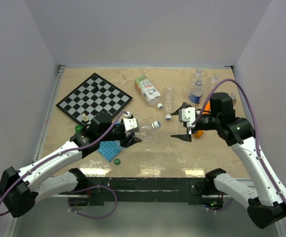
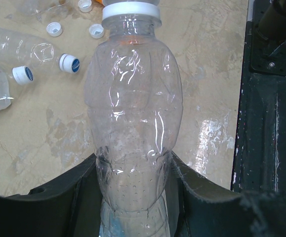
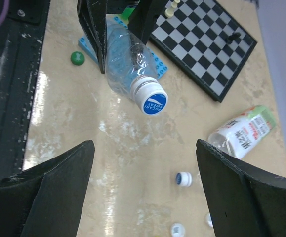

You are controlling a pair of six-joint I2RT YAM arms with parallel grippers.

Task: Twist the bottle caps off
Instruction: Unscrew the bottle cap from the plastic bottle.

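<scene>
My left gripper point(image 2: 133, 197) is shut on the lower body of a clear plastic bottle point(image 2: 133, 108), one finger on each side. The bottle's white cap point(image 2: 131, 11) is on its neck and points away from the wrist. In the top view the left gripper point(image 1: 131, 132) holds this bottle point(image 1: 145, 127) level above the table, with the cap point(image 1: 156, 125) facing right. My right gripper point(image 1: 183, 124) stands open a short way to the right of that cap, touching nothing. In the right wrist view the blue-topped cap point(image 3: 151, 100) lies ahead of the open right gripper point(image 3: 143, 187).
A chessboard point(image 1: 94, 98) lies at the back left. A labelled bottle point(image 1: 147, 90), a clear lying bottle point(image 1: 169, 98) and an upright bottle point(image 1: 196, 94) are behind. Loose white caps point(image 2: 54, 29) lie near them. A blue studded plate point(image 1: 110, 149) and a green cap point(image 1: 117, 160) sit near the front.
</scene>
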